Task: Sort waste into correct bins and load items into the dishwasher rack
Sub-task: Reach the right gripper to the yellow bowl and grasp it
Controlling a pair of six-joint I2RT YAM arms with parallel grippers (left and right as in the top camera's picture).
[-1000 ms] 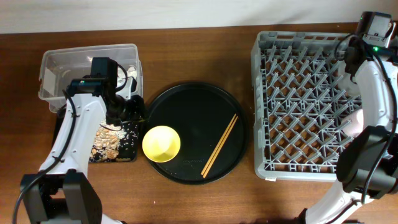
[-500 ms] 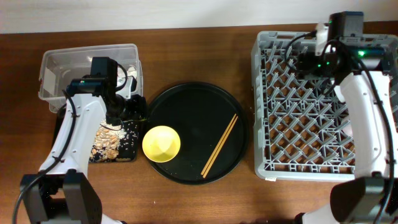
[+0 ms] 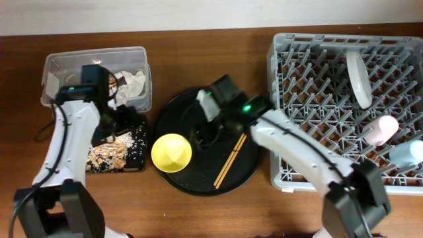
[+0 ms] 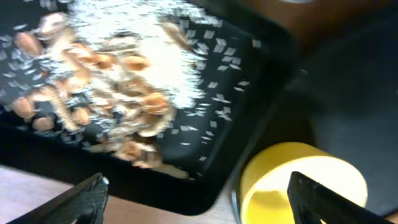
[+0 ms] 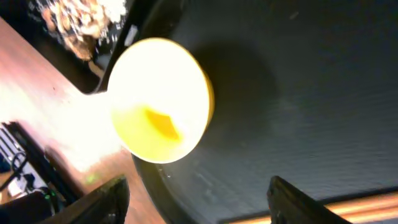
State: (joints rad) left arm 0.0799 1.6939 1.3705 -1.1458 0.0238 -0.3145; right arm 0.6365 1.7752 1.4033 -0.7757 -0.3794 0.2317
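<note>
My left gripper (image 3: 123,123) (image 4: 200,205) hangs open over the shallow black bin (image 3: 135,162) (image 4: 249,112), which holds beige food scraps (image 3: 111,153) (image 4: 118,81). The clear tub (image 3: 63,69) behind it holds crumpled white tissue (image 3: 134,82). My right gripper (image 3: 199,134) (image 5: 203,205) is open and empty above the round black tray (image 3: 211,109) (image 5: 298,93), just right of the yellow bowl (image 3: 172,152) (image 4: 305,186) (image 5: 161,99). The chopsticks (image 3: 232,155) (image 5: 354,208) lie on that tray. In the grey rack (image 3: 281,112) the plate (image 3: 359,79) stands on edge, with the pink cup (image 3: 382,129) and blue cup (image 3: 406,153) nearby.
The right arm stretches from the front right across the rack's near left corner to the round tray. Bare wooden table (image 3: 198,59) shows behind the round tray and along the front edge. The foil wrapper partly shows.
The right arm swung from the rack's far right corner over to the round tray, uncovering the plate and cups. My left gripper opened wider and shifted slightly left.
</note>
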